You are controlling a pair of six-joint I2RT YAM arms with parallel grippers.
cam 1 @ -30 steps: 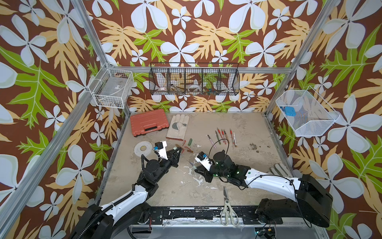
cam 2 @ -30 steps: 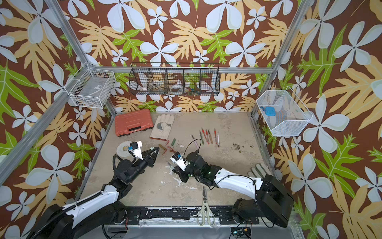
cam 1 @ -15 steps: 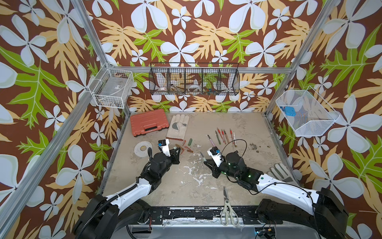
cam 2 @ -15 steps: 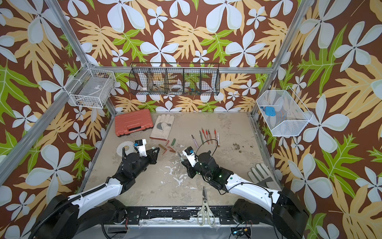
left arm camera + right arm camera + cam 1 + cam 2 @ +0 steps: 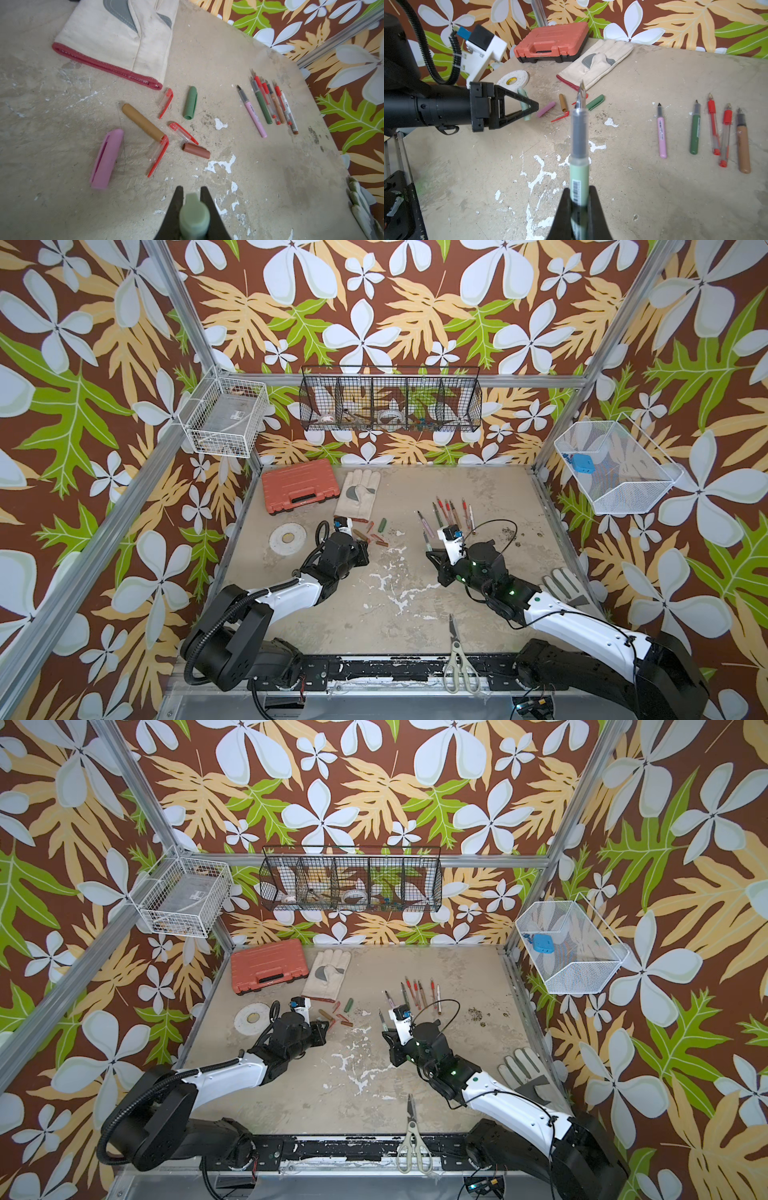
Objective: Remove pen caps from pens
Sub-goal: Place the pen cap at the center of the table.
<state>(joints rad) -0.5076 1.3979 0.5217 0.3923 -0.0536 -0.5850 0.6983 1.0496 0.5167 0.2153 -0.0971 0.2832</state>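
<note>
Notably, since a second ago the two arms have drawn apart from the middle. The left pincer (image 5: 192, 190), pinching the pale green cap (image 5: 194, 216), now sits just short of the loose caps (image 5: 158, 133) lying below the cream glove (image 5: 116, 41). The right pincer (image 5: 578, 192), clamped on the uncapped pale green pen (image 5: 579, 166) with its nib toward the back wall, stands near the row of pens (image 5: 702, 133). Between the arms the paint-flecked middle of the tabletop (image 5: 395, 614) lies bare. Scissors (image 5: 457, 659) lie at the front edge, a grey glove (image 5: 565, 585) at the right edge, and a tape roll (image 5: 287, 537) toward the left edge. An orange case (image 5: 299, 489) sits closed at the back left. On the left wall a white wire basket (image 5: 220, 445) holds a clear box. The black wire basket (image 5: 390, 398) on the back wall holds small mixed items, too small to name. The white mesh basket (image 5: 631, 497) on the right wall holds a blue object (image 5: 577, 462).
</note>
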